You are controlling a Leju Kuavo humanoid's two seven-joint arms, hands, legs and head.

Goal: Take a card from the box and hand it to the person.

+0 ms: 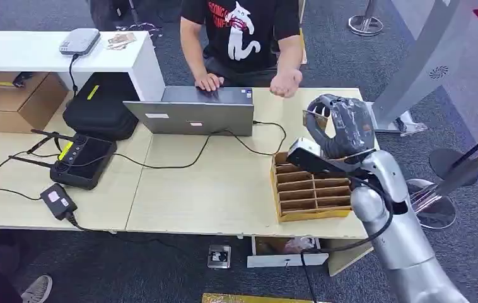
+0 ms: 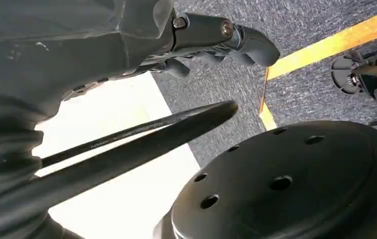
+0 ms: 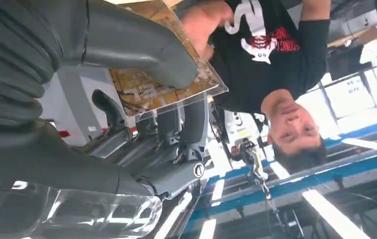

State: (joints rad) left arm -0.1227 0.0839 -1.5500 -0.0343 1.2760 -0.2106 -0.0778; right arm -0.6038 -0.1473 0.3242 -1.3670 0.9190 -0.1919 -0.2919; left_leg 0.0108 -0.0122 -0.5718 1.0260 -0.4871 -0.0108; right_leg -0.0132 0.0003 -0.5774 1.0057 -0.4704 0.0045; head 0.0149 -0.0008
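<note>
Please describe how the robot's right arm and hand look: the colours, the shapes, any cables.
The right arm is made of rounded silver segments with a smooth metallic shell. A black cable loops out beside it. The right hand is dark grey, with a grey ribbed cover at the wrist, a thick grey thumb and darker fingers.

A brown printed card [image 3: 164, 82] is pinched in the raised right hand [image 1: 340, 126] above the compartmented cardboard box [image 1: 312, 189].

On the tabletop [image 1: 224, 183], a laptop [image 1: 192, 113] sits before the person [image 1: 243, 31]; the box [image 1: 311, 192] lies right of it, under the right robot hand [image 1: 340, 129].
</note>
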